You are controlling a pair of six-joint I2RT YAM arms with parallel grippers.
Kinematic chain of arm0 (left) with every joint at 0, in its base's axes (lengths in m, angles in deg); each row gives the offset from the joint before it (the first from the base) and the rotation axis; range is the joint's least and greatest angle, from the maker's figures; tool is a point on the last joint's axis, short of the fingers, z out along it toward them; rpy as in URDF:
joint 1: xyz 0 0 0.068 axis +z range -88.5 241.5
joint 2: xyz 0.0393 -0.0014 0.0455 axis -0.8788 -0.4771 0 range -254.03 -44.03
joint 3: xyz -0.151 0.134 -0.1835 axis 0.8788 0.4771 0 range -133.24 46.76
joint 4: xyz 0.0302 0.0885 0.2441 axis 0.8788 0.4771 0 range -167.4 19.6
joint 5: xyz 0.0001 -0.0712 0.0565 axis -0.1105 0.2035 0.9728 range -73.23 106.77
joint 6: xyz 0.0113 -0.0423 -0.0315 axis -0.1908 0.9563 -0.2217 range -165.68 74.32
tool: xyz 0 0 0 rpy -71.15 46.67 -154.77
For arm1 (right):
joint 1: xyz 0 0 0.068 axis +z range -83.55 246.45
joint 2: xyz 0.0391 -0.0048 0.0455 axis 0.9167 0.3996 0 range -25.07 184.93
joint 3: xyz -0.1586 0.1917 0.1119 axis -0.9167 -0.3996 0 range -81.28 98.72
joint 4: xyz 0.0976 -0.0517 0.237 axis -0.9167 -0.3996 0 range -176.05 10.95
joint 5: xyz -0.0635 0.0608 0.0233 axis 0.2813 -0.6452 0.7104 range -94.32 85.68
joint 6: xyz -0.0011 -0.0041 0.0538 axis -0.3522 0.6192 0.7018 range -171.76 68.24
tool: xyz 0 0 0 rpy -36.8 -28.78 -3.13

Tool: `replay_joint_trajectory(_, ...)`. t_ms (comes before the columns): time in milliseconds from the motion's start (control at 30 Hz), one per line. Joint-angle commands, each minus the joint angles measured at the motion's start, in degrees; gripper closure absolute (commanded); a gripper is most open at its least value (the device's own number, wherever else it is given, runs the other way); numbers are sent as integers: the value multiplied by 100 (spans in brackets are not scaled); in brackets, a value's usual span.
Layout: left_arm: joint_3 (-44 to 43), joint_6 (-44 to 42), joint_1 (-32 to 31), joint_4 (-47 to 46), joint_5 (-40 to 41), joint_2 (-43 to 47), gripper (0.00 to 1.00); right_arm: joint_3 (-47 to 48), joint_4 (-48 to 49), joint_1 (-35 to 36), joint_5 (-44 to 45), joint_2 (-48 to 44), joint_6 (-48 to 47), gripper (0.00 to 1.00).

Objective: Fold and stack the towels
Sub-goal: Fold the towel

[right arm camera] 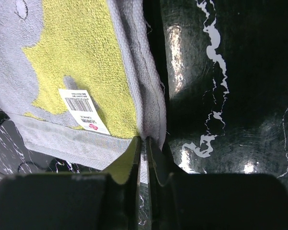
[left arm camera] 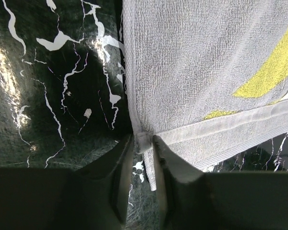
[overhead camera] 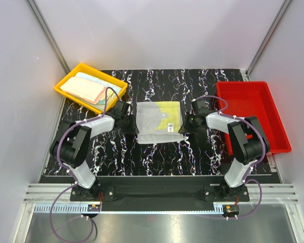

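Note:
A grey towel with yellow patches and a white label lies spread on the black marbled table, between the two arms. My left gripper is at its left edge. In the left wrist view the towel's hemmed corner sits pinched between the tips of the left gripper. My right gripper is at the towel's right edge. In the right wrist view the right gripper stands nearly closed on the doubled edge of the towel. More folded towels, pale pink and light blue, lie in the yellow tray.
A yellow tray stands at the back left of the table. A red tray stands at the right, next to the right arm. White walls enclose the table on three sides.

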Motion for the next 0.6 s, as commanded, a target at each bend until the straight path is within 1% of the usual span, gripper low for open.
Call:
replay_joint_trajectory(0,-18,-5,26,-141,-43,-92,78,-80,133,101,65,-16,1,89)
replay_joint_trajectory(67,-44,4,35,-71,-34,-75,84,-63,115,101,65,-25,-16,91)
replay_joint_trajectory(100,-70,4,35,-19,-8,-57,89,-54,98,102,65,-33,-8,92)
replay_joint_trajectory(133,-149,-5,35,25,18,-31,99,7,63,102,65,-34,-25,92)
replay_joint_trajectory(233,-333,-14,35,280,27,109,100,183,-113,93,92,-95,-87,100)
replay_joint_trajectory(467,-677,-5,35,729,-25,409,100,526,-491,93,214,-201,-157,100)
replay_joint_trajectory(567,-686,-5,35,773,-34,461,100,631,-570,102,197,-200,-166,100)
